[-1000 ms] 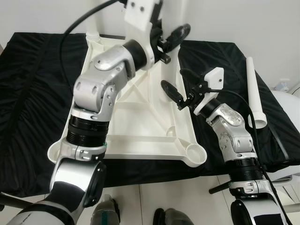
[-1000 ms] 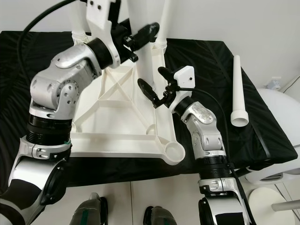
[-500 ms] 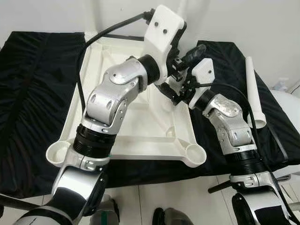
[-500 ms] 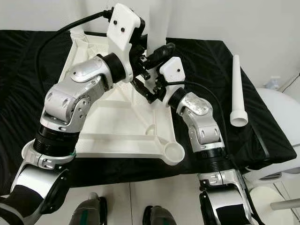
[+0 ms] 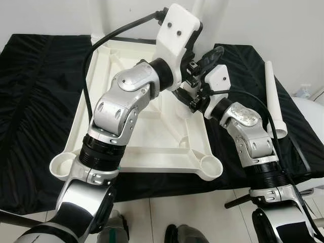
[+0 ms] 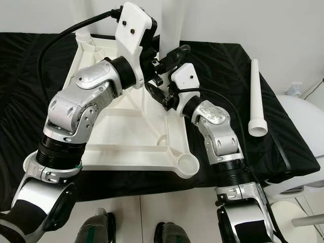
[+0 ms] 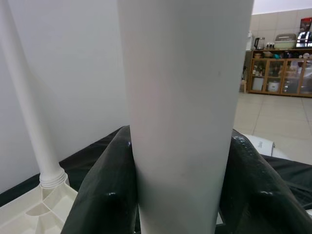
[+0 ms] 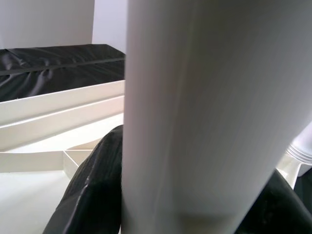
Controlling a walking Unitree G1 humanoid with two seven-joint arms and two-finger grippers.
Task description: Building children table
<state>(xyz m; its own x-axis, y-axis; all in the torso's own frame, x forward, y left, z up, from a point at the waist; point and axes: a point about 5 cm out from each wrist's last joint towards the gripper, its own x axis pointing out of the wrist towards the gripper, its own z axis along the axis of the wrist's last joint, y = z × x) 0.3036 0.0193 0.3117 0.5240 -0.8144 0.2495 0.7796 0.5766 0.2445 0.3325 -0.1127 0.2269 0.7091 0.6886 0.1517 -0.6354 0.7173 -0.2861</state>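
Table leg [image 7: 180,112] stood upright, clamped between left gripper [image 5: 200,58] fingers [image 7: 105,195]; right gripper [image 6: 163,96] also closed on it lower down. Threaded foot hung just above inverted tabletop [image 5: 147,147], mid right edge, on black-draped bed [image 5: 35,91]. Spare leg [image 5: 275,109] lay near bed's right edge. Risk: opposing pulls tilt leg, cross-threading socket, or leg slips.

A black cloth [image 5: 35,101] covers the desk, which stands against a plain white wall [image 6: 263,20]. Pale floor tiles [image 5: 202,212] run along the near edge. In the left wrist view, a wooden shelf unit [image 7: 280,68] stands far off across a tiled floor [image 7: 273,117].
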